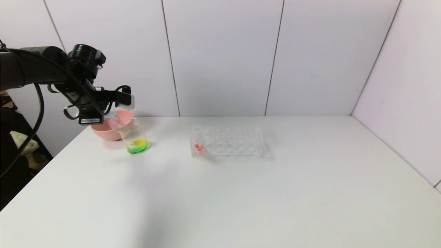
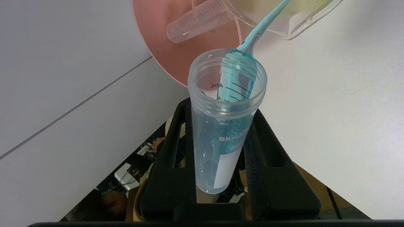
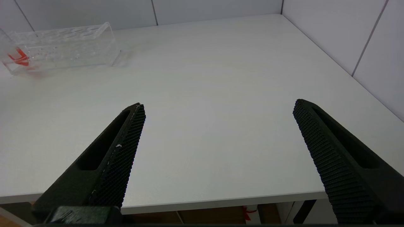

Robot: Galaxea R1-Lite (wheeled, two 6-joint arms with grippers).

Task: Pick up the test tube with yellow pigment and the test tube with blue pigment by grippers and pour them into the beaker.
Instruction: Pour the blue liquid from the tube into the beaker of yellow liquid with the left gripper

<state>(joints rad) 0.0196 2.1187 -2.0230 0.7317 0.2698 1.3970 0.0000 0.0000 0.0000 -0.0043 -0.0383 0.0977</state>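
Blue liquid streams from clear ribbed-rim tube (image 2: 225,126) into beaker (image 2: 284,15)

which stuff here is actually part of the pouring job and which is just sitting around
In the job:
- left hand, shut on the blue test tube, pouring
- beaker, green-yellow liquid inside

Lying about:
- empty tube lying in the pink bowl
- tube rack
- red-liquid tube
- right hand, open, idle

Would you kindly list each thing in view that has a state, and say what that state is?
Blue test tube: tipped, pouring a blue stream into the beaker.
Left gripper: shut on the blue test tube.
Beaker: upright, holding yellow-green liquid.
Pink bowl: holds an empty tube lying down.
Rack: holds one red-liquid tube.
Right gripper: open, empty, near the table edge.
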